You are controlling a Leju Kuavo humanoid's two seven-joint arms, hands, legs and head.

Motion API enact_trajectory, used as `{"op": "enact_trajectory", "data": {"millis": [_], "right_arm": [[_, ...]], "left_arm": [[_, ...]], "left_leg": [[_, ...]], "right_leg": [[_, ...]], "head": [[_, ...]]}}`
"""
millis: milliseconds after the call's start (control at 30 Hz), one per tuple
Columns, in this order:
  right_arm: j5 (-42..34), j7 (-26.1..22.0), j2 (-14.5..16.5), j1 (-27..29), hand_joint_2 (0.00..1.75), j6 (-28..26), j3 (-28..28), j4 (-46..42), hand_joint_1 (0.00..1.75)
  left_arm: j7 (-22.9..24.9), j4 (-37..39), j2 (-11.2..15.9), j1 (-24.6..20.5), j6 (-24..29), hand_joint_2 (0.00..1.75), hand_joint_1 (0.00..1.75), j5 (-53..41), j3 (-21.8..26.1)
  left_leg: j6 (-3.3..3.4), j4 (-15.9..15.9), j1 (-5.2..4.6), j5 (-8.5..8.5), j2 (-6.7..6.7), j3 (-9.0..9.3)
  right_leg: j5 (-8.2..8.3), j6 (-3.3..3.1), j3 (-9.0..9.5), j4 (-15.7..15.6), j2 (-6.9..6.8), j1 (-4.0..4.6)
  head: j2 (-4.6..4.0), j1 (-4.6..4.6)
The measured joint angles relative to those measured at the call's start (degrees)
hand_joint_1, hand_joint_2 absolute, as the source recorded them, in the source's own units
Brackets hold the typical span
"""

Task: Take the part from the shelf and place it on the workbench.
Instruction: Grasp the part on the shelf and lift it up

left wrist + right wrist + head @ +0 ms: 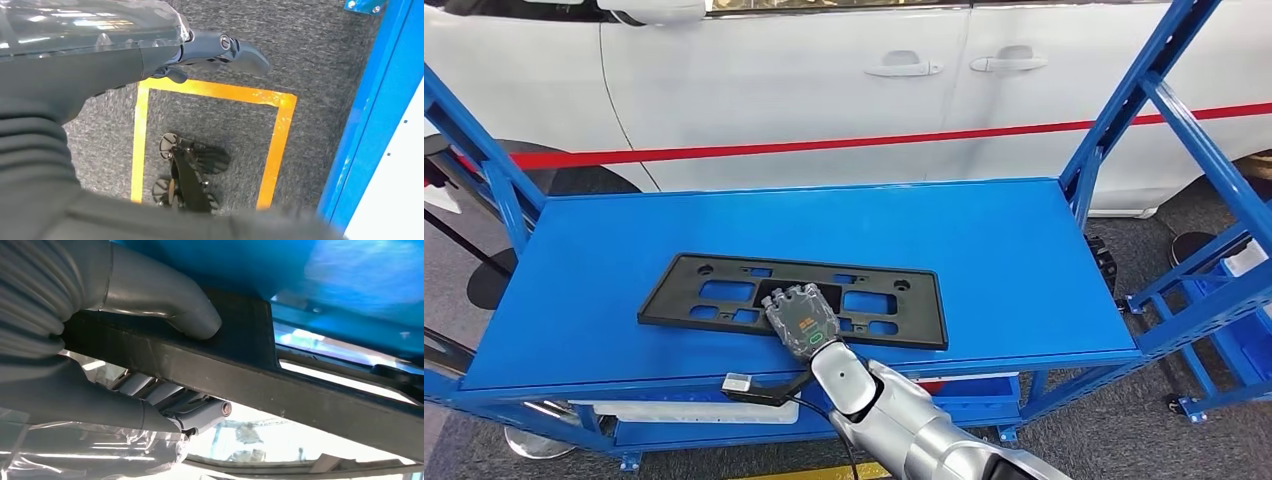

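The black part [792, 299] lies flat at the centre of the blue shelf [1024, 270]. The right hand [802, 320] clamps its near edge, thumb [185, 315] beneath, fingers [200, 412] above. The left hand [150, 55] hangs over the floor, fingers [240, 52] apart, holding nothing.

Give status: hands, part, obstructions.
Right robot hand grips black part at near edge. Left robot hand holds nothing. Part flat on blue shelf. Nothing obstructing.
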Motion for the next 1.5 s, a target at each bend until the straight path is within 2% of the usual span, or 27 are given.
{"op": "enact_trajectory", "data": {"millis": [67,100,133,167,233,300,367,433,500,567,600,633,667,733,767,833,933,1000,1067,1100,1133,1167,1233,1300,1367,1433,1500], "right_arm": [[-1.75,-1.92,-0.04,0.10,1.75,-0.31,-0.71,-0.01,1.68],[-3.14,-3.28,-0.07,0.18,1.75,-0.58,-1.28,-0.05,1.68],[-4.73,-4.89,-0.10,0.25,1.75,-0.92,-1.99,-0.20,1.68],[-6.39,-6.66,-0.15,0.32,1.75,-1.30,-2.78,-0.55,1.68],[-10.66,-11.15,-0.39,0.37,1.75,-2.03,-4.56,-2.24,1.68],[-16.74,-17.19,-0.86,0.41,1.75,-2.55,-6.60,-5.39,1.68],[-24.60,-24.23,-1.68,0.83,1.75,-2.39,-8.90,-10.03,1.68],[-35.79,-32.59,-2.89,2.08,1.75,-0.71,-11.46,-16.66,1.68],[-50.69,-41.36,-4.65,4.47,1.75,3.28,-14.12,-25.77,1.68],[-64.78,-47.03,-6.78,7.69,1.75,8.91,-16.26,-35.73,1.68],[-70.48,-48.44,-7.74,9.38,1.75,11.95,-17.05,-40.41,1.68],[-75.11,-49.32,-8.57,10.88,1.75,14.89,-17.73,-44.60,1.68],[-79.74,-49.99,-9.27,12.19,1.75,18.12,-18.38,-48.73,1.68],[-89.06,-50.72,-10.29,14.17,1.75,25.45,-19.60,-56.10,1.68],[-94.35,-50.77,-10.67,15.04,1.75,29.86,-20.30,-59.48,1.68],[-104.06,-50.38,-11.24,16.70,1.75,38.32,-21.53,-65.01,1.68],[-114.89,-47.95,-12.03,18.41,1.75,48.30,-22.19,-70.25,1.68],[-117.80,-46.51,-12.71,19.18,1.75,53.00,-22.15,-71.95,1.68],[-116.70,-45.88,-13.44,20.24,1.75,56.24,-21.81,-72.54,1.68],[-115.25,-45.86,-13.83,20.89,1.75,57.29,-21.45,-72.54,1.68],[-113.70,-46.08,-14.20,21.53,1.75,58.00,-21.01,-72.48,1.68],[-112.18,-46.51,-14.55,22.08,1.75,58.45,-20.54,-72.41,1.68],[-110.09,-47.60,-15.07,22.69,1.75,58.85,-19.74,-72.30,1.68],[-108.79,-48.59,-15.43,23.07,1.75,58.56,-19.25,-72.31,1.68],[-107.31,-49.51,-15.75,23.59,1.75,57.47,-19.02,-72.34,1.68],[-105.53,-50.27,-16.07,24.03,1.75,55.89,-18.84,-72.34,1.68],[-104.01,-50.62,-16.29,24.26,1.75,54.57,-18.67,-72.34,1.68]], "left_arm": [[-0.20,0.00,0.04,0.02,-0.28,1.75,0.00,0.10,-0.17],[-0.45,0.00,0.06,0.04,-0.66,1.75,0.00,0.40,-0.22],[-0.77,0.00,0.08,0.04,-1.20,1.75,0.00,0.85,-0.24],[-1.10,0.00,0.09,0.05,-1.82,1.75,0.00,1.32,-0.24],[-1.62,0.01,0.08,0.04,-3.33,1.75,0.00,2.21,-0.17],[-2.02,0.01,0.06,0.05,-4.84,1.75,0.00,3.12,0.10],[-2.40,0.01,0.06,0.05,-5.77,1.75,0.00,3.81,0.46],[-2.86,0.01,0.10,0.11,-6.15,1.75,0.00,4.15,0.74],[-3.43,0.02,0.13,0.21,-6.36,1.75,0.00,4.24,0.92],[-3.95,0.02,0.15,0.32,-6.43,1.75,0.00,4.21,1.09],[-4.13,0.02,0.18,0.39,-6.38,1.75,0.00,4.21,1.18],[-4.26,0.02,0.19,0.47,-6.27,1.75,0.00,4.23,1.26],[-4.38,0.02,0.21,0.51,-6.12,1.75,0.00,4.26,1.34],[-4.62,0.02,0.27,0.44,-5.78,1.75,0.00,4.35,1.56],[-4.76,0.02,0.29,0.34,-5.64,1.75,0.00,4.40,1.66],[-4.95,0.02,0.31,0.23,-5.38,1.75,0.00,4.47,1.76],[-4.93,0.02,0.28,0.16,-4.94,1.75,0.00,4.45,1.80],[-4.78,0.02,0.27,-0.05,-4.67,1.75,0.00,4.30,1.80],[-4.39,0.02,0.27,-0.19,-4.20,1.75,0.00,3.99,1.80],[-4.14,0.02,0.27,-0.22,-3.96,1.75,0.00,3.84,1.80],[-3.92,0.02,0.27,-0.24,-3.74,1.75,0.00,3.71,1.80],[-3.72,0.02,0.27,-0.26,-3.60,1.75,0.00,3.58,1.80],[-3.36,0.02,0.27,-0.29,-3.37,1.75,0.00,3.29,1.79],[-3.00,0.02,0.28,-0.33,-3.09,1.75,0.00,3.09,1.78],[-2.72,0.01,0.33,-0.34,-2.86,1.75,0.00,3.00,1.78],[-2.58,0.01,0.41,-0.30,-2.74,1.75,0.00,2.82,1.76],[-2.52,0.01,0.52,-0.26,-2.70,1.75,0.00,2.68,1.74]], "left_leg": [[0.16,0.01,-0.04,0.01,0.06,-0.08],[0.16,0.02,-0.04,0.00,0.06,-0.08],[0.14,0.02,-0.04,-0.01,0.04,-0.03],[0.10,0.02,-0.04,-0.04,0.00,0.07],[-0.16,0.06,-0.12,-0.17,-0.06,0.25],[-0.73,0.06,-0.18,-0.27,-0.03,0.32],[-1.48,-0.20,-0.10,-0.25,0.03,0.56],[-2.02,0.52,-0.02,-1.05,0.03,0.57],[-2.30,5.18,-0.01,-4.08,0.00,-1.38],[-2.57,12.49,0.00,-7.59,0.00,-4.74],[-2.70,14.75,0.03,-8.18,0.01,-5.77],[-2.79,15.05,0.07,-7.67,0.03,-5.85],[-2.82,13.06,0.12,-6.10,0.04,-4.82],[-2.70,5.67,0.13,-2.36,0.04,-1.11],[-2.46,2.56,0.05,-1.36,-0.02,0.38],[-1.85,0.19,-0.22,-1.25,-0.13,1.32],[-0.69,-0.27,-0.13,-0.76,-0.03,1.25],[-0.01,-0.58,0.06,-0.29,0.10,1.20],[0.25,-0.52,0.00,-0.12,0.11,0.89],[0.28,-0.43,-0.02,-0.09,0.12,0.72],[0.30,-0.30,-0.04,-0.07,0.13,0.54],[0.29,-0.13,-0.04,-0.07,0.12,0.37],[0.18,0.15,-0.04,-0.02,0.06,0.18],[-0.35,0.35,-0.18,0.15,-0.03,-0.05],[-1.16,0.24,-0.29,0.54,-0.07,-0.27],[-1.89,0.44,-0.17,0.22,-0.05,-0.64],[-2.29,3.70,-0.07,-3.01,-0.03,-1.96]], "right_leg": [[-2.91,0.27,-3.52,7.22,-0.02,-0.17],[-3.08,0.31,-4.45,9.01,-0.03,-0.23],[-2.18,0.26,-4.35,8.68,-0.03,-0.26],[-0.40,0.11,-3.12,6.10,-0.03,-0.26],[3.17,-0.44,0.76,-1.91,-0.03,-0.07],[4.43,-0.88,2.95,-6.60,0.05,0.31],[4.43,-1.29,3.21,-7.21,0.16,0.56],[4.81,-1.88,3.87,-8.10,0.12,0.36],[5.12,-2.33,4.32,-8.82,-0.10,0.17],[5.11,-2.52,4.18,-8.83,-0.31,0.26],[5.10,-2.53,4.08,-8.75,-0.37,0.28],[5.08,-2.51,3.99,-8.65,-0.37,0.26],[5.01,-2.43,3.95,-8.49,-0.33,0.21],[4.70,-2.04,3.91,-8.05,-0.23,0.19],[4.53,-1.77,3.78,-7.74,-0.20,0.26],[4.47,-1.22,3.39,-7.38,-0.20,0.40],[3.87,-0.46,3.08,-6.81,-0.16,0.26],[0.86,0.05,1.53,-2.90,-0.12,0.08],[-2.88,0.46,-1.61,4.43,-0.12,-0.15],[-3.78,0.59,-2.77,7.24,-0.13,-0.28],[-3.67,0.67,-3.09,8.28,-0.14,-0.41],[-2.53,0.67,-2.26,7.02,-0.16,-0.53],[0.75,0.47,1.73,-0.21,-0.20,-0.70],[2.55,0.11,4.54,-5.85,-0.17,-0.49],[2.98,-0.36,4.68,-6.85,-0.07,-0.14],[3.72,-1.13,4.28,-7.23,-0.12,-0.28],[4.64,-1.97,3.61,-7.66,-0.32,-0.48]], "head": [[0.00,-0.01],[0.00,0.00],[0.00,0.00],[0.00,0.00],[0.00,-0.01],[0.00,-0.03],[0.00,-0.05],[0.00,-0.08],[0.00,-0.18],[0.00,-0.24],[0.00,-0.24],[0.00,-0.24],[0.00,-0.24],[0.00,-0.25],[0.00,-0.23],[0.00,-0.18],[0.00,-0.12],[0.00,-0.03],[0.00,0.02],[0.00,0.02],[0.00,0.02],[0.00,0.02],[0.00,0.02],[0.00,0.00],[0.00,-0.01],[0.00,-0.01],[0.00,-0.05]]}}
